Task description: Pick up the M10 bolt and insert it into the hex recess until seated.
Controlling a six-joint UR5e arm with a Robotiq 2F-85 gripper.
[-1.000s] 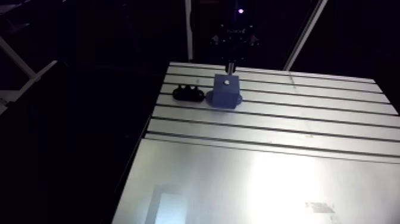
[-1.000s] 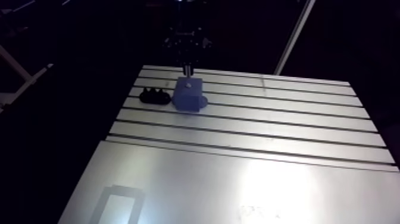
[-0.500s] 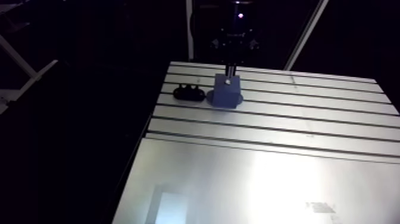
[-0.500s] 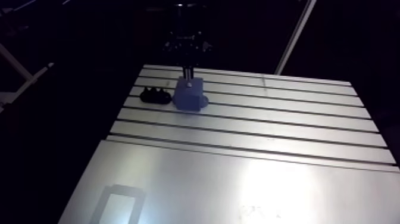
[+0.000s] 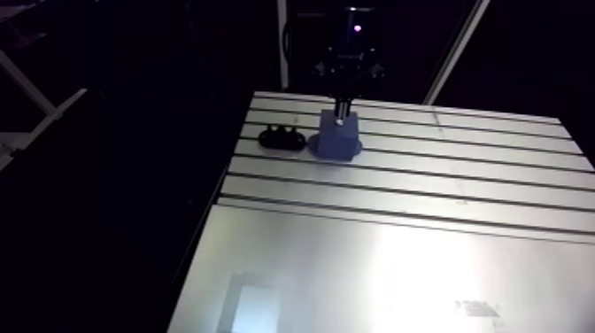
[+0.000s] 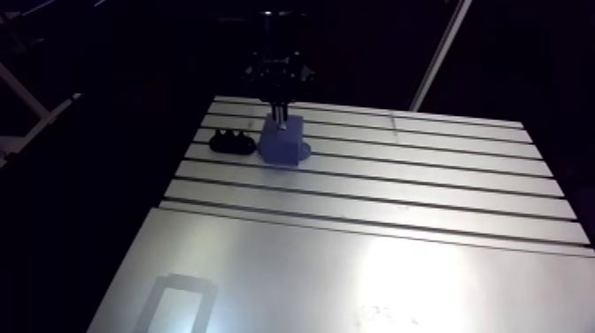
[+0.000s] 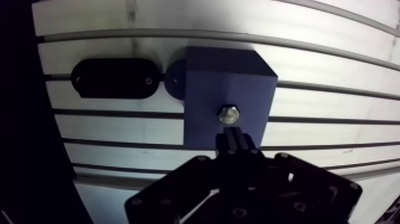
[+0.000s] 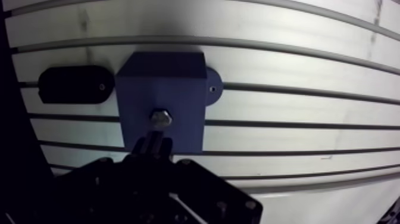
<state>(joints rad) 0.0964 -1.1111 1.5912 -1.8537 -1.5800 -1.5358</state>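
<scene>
1. Dark all round the slotted aluminium table (image 5: 398, 266). Strong glare across its near half, washing out the surface there.
2. Can't make out the pale rectangular patch (image 5: 252, 305) by the near left corner: mark or reflection, no telling.
3. Near and right edges of the table cut off in the arm view; only the far and left edges fully readable.
4. Seeing the blue block (image 7: 208, 77) close to the far edge, toward the far left corner, sitting across two slots. Round base tabs (image 7: 174, 77) sticking out two opposite sides, with a small hole in each.
5. Seeing the M10 bolt (image 7: 228, 114) in the middle of the block's top face, bright metal end facing up. Can't read how deep it sits; shank and recess walls hidden.
6. Black oval holder (image 7: 113, 77) just beside the block, on the side toward the table's left edge. Touching the tab there or just clear of it, can't say.
7. Reading the gripper (image 7: 238, 136) as directly over the block, fingers drawn tight together with nothing visible between them. Tips just short of the bolt in the wrist view; contact not readable.
8. Gripper body black on black in both views. In the arm view, fingers only a thin dark stub above the block.
</scene>
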